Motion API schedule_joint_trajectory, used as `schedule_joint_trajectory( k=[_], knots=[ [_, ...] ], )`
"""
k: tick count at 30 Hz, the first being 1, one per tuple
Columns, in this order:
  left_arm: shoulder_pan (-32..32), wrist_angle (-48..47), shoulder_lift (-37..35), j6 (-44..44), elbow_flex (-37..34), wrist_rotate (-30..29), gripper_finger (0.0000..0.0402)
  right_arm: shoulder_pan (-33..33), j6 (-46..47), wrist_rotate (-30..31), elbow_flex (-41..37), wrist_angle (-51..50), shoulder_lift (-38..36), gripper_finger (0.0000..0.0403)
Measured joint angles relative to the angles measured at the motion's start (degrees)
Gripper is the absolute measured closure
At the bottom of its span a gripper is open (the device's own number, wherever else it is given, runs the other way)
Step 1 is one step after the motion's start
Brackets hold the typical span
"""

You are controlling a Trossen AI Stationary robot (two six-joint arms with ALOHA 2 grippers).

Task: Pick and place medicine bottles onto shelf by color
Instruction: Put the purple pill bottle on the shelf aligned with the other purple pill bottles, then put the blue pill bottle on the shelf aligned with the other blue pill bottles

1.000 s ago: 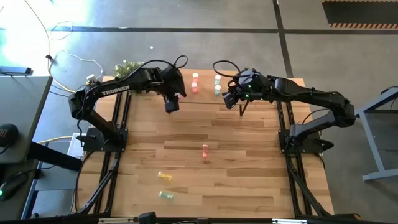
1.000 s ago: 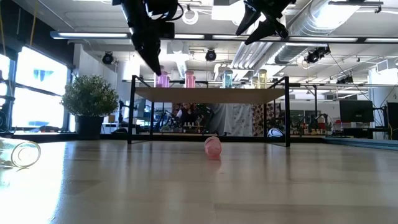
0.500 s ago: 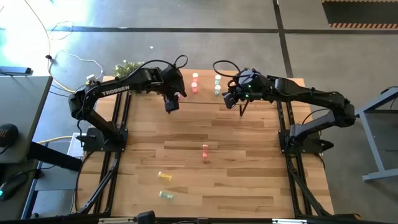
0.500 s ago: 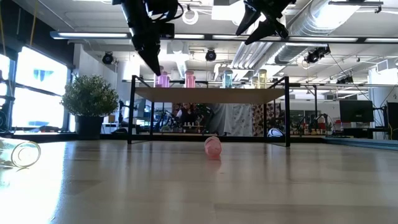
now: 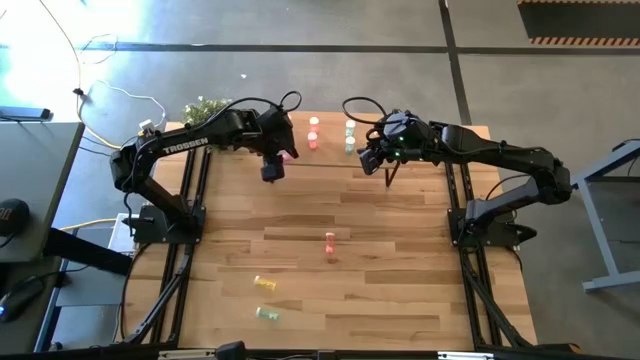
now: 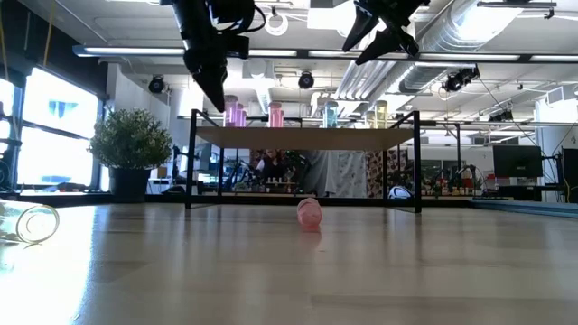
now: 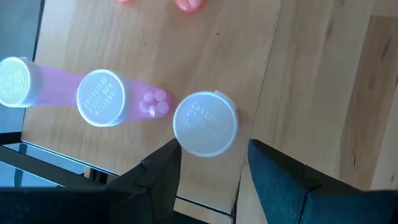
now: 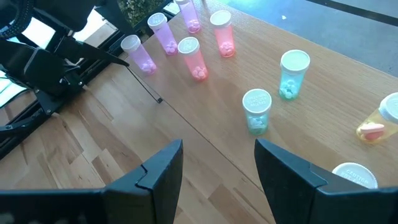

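Note:
The shelf stands at the table's far edge. Upright on it are purple-pink bottles, red-pink bottles, pale green bottles and a yellow one. My left gripper is open above the shelf's left end. In the left wrist view its fingers stand either side of a white-capped bottle without touching it. My right gripper is open and hovers over the shelf's right part. A pink bottle, a yellow one and a green one lie on the table.
A potted plant stands beyond the table's far left corner. The shelf's black legs rise from the tabletop. Both arm bases stand at the table's side edges. Bare planks lie between the shelf and the lying bottles.
My left gripper has drawn back a little toward the table's left, away from the purple-pink bottles on the shelf's left end; one more of them now shows uncovered beside it. My right arm has kept still.

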Motion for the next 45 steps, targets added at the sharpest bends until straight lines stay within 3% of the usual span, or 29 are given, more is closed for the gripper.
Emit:
schedule_joint_trajectory(
  k=[10, 22, 27, 38, 45],
  knots=[
    [0.0, -7.2, 0.0, -2.6, 0.1, -3.5, 0.0224, 0.0, 0.0, 0.0, 0.0, 0.0, 0.0, 0.0213],
    [-0.1, -19.3, -4.0, -13.3, 0.1, -4.0, 0.0224, 0.0, -0.4, 0.0, 0.0, 0.0, 0.0, 0.0213],
    [-0.1, -17.4, -7.1, -14.3, 0.0, -4.0, 0.0224, 0.0, -1.9, -0.3, 0.0, 0.0, 0.0, 0.0213],
    [-2.1, -18.3, -11.2, -23.5, 0.0, 1.1, 0.0224, 0.0, -2.8, -3.0, 0.0, 0.0, 0.0, 0.0213],
    [-7.8, -20.2, -16.1, -40.4, 0.0, 6.0, 0.0224, 0.0, -3.5, -3.0, 0.0, 0.0, 0.0, 0.0213]
  ],
)
